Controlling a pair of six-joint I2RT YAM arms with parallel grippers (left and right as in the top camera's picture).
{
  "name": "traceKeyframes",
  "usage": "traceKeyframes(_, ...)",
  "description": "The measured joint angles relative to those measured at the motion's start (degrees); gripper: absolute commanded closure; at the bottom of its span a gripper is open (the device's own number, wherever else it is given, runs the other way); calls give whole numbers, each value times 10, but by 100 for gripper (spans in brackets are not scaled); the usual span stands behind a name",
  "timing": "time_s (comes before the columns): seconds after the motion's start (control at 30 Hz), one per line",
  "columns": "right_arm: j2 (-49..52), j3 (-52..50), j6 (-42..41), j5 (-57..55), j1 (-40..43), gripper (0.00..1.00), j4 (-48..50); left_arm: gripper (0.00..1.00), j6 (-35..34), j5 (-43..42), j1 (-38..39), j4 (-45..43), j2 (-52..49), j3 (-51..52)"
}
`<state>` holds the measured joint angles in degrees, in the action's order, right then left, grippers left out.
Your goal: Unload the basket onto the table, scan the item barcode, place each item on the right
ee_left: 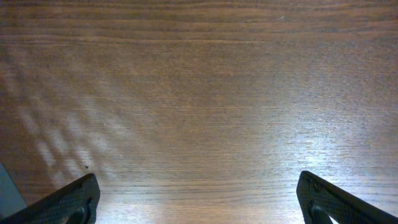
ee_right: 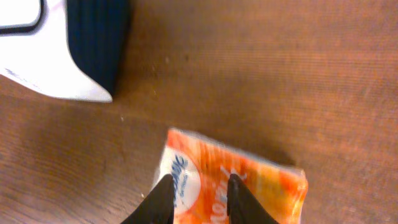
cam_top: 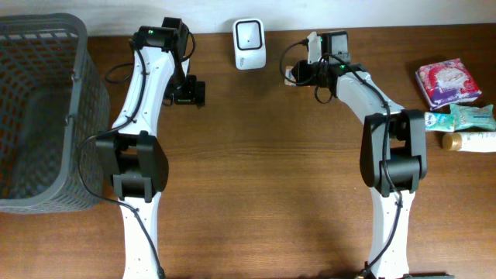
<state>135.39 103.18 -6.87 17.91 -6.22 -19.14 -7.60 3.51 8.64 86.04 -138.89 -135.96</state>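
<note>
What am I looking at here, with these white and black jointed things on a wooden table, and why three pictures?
These are two robot arms, each ending in a two-finger gripper. The wide picture comes from a camera above the table; the other two come from small cameras on each wrist, looking past its own fingers. On the table stand a grey basket, a white scanner, and at the right edge a pink packet, a teal packet and a small bottle. The left gripper is wide open over bare wood, holding nothing. The right gripper is beside the scanner, its fingers close together at an orange and white packet; whether they actually pinch it, I cannot tell.
</note>
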Motion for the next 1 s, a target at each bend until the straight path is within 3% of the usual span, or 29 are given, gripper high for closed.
traceKeyframes(0.2, -11, 11, 6, 61, 1, 82, -163, 1, 0, 0, 0, 0, 0, 0)
traceKeyframes(0.3, -40, 7, -14, 120, -7, 69, -284, 1, 0, 0, 0, 0, 0, 0)
traceKeyframes(0.33, -54, 6, -19, 122, -13, 58, -308, 1, 0, 0, 0, -1, 0, 0)
traceKeyframes(0.43, -137, 5, -18, 67, -40, 43, -285, 1, 0, 0, 0, -1, 0, 0)
traceKeyframes(0.53, -164, 9, 134, 4, -39, 40, -235, 1, 0, 0, 0, -1, 0, 0)
traceKeyframes(0.67, -118, 9, 249, -16, -21, 36, -232, 1, 0, 0, 0, -1, 0, 0)
traceKeyframes(0.77, -60, 8, 294, 8, -9, 43, -226, 1, 0, 0, 0, -1, 0, 0)
traceKeyframes(0.83, -30, 7, 308, 25, -8, 63, -226, 1, 0, 0, 0, -1, 0, 0)
traceKeyframes(0.9, -23, 7, 311, 40, -8, 68, -236, 1, 0, 0, 0, -1, 0, 0)
traceKeyframes(1.0, -23, 7, 315, 51, -8, 96, -259, 1, 0, 0, 0, -1, 0, 0)
